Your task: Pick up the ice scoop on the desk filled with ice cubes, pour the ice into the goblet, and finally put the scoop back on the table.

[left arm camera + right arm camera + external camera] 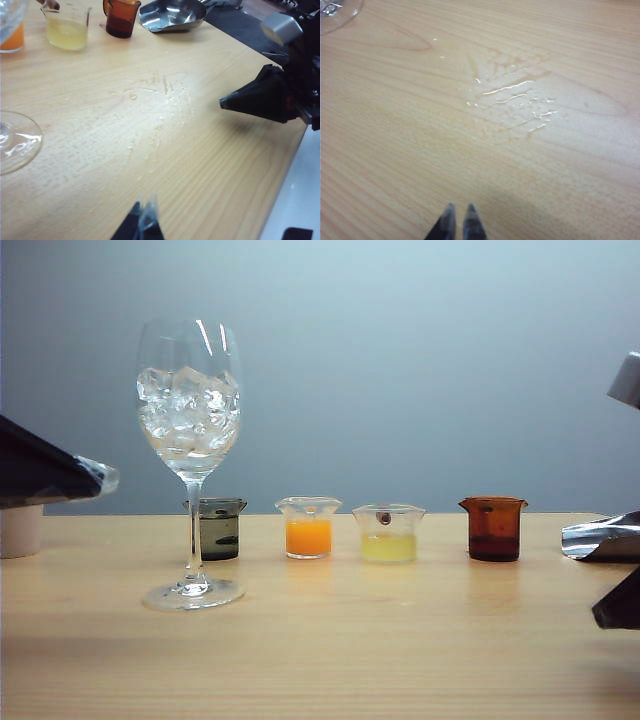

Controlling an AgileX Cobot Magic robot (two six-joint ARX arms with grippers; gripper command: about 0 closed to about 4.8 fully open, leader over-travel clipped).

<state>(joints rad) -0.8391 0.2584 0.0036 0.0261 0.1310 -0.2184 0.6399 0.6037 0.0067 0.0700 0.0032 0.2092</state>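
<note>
The ice scoop (603,539) lies empty on the worktop (330,640) near its right edge, beyond the brown beaker (494,528); the ice cubes (188,410) fill the goblet (190,455). What remains, I judge, is a clean retreat: both arms should lift away without brushing the glass.

The right tool (458,218) hangs over bare wood, tips nearly together, holding nothing. The left tool (142,220) shows tips together, also empty.

Only the wrist views reveal the meltwater patch (515,100) on the wood; the exterior view alone shows the goblet's contents.
</note>
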